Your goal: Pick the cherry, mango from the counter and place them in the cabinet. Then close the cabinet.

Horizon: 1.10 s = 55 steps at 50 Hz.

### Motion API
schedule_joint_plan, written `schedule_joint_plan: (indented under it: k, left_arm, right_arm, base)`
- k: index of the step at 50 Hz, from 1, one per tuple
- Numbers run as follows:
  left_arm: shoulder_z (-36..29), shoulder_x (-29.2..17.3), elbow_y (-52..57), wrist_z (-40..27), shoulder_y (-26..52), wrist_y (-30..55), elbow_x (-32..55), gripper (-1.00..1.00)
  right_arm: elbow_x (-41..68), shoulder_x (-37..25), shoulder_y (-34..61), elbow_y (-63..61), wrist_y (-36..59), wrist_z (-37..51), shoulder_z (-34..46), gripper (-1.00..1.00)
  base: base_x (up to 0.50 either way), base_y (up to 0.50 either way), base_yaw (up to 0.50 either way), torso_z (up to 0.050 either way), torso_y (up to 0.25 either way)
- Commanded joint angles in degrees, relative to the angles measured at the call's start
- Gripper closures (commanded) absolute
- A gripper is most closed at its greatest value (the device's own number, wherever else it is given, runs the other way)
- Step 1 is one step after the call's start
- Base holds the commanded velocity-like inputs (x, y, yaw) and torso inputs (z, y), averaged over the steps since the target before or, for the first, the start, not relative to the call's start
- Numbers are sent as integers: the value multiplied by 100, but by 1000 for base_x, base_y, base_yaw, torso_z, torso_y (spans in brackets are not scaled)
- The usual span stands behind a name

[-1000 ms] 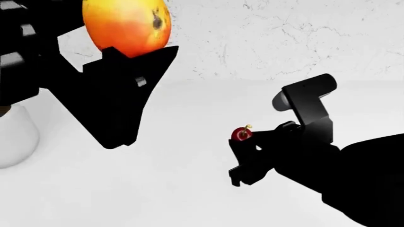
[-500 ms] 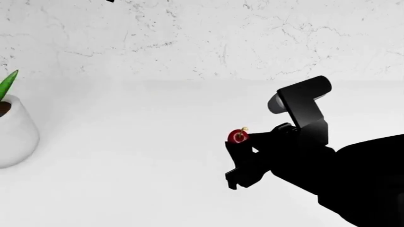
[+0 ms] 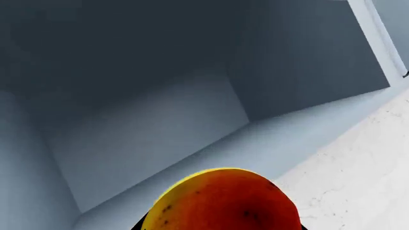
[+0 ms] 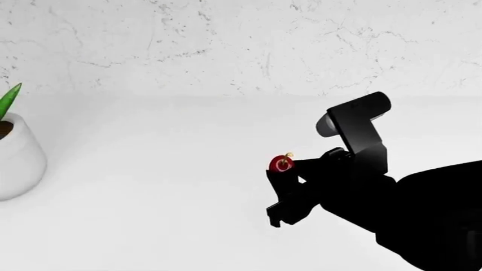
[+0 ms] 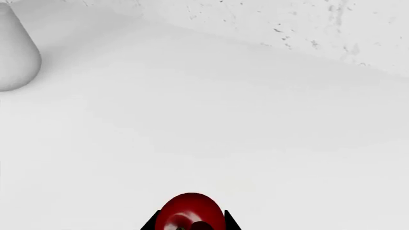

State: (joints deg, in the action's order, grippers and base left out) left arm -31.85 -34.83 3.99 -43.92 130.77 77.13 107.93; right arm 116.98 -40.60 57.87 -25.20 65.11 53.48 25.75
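Right gripper (image 4: 280, 172): your jaws were pinching the cherry (image 4: 283, 164), held just above the tabletop (image 4: 166, 214).
Left gripper: out of the head view; the wrist camera showed the mango (image 3: 221, 203) at its tip, grip presumably closed on it, jaws hidden.
Mango: in front of the open cabinet (image 3: 147, 110).
Plant pot (image 4: 17, 161): far left of tabletop.
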Motion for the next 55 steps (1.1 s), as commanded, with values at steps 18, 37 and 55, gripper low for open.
schedule_joint_plan:
  k: [18, 37, 55]
  left_arm:
    - [1448, 2206, -2052, 2960, 420, 165, -6193, 100]
    - [2471, 3480, -3729, 5103, 422, -899, -10485, 100]
    - [1957, 3482, -5207, 4256, 422, -2243, -9736, 100]
  right_arm:
    - [-217, -31, -193, -67, -36, -234, -52, 100]
    - [-366, -161, -475, -202, -112, -375, -133, 100]
    - [-323, -216, -527, -262, -133, -363, -70, 100]
  base:
    - [0, -4, 0, 15, 21]
    - [0, -4, 4, 17, 28]
    - [0, 0, 0, 0, 1]
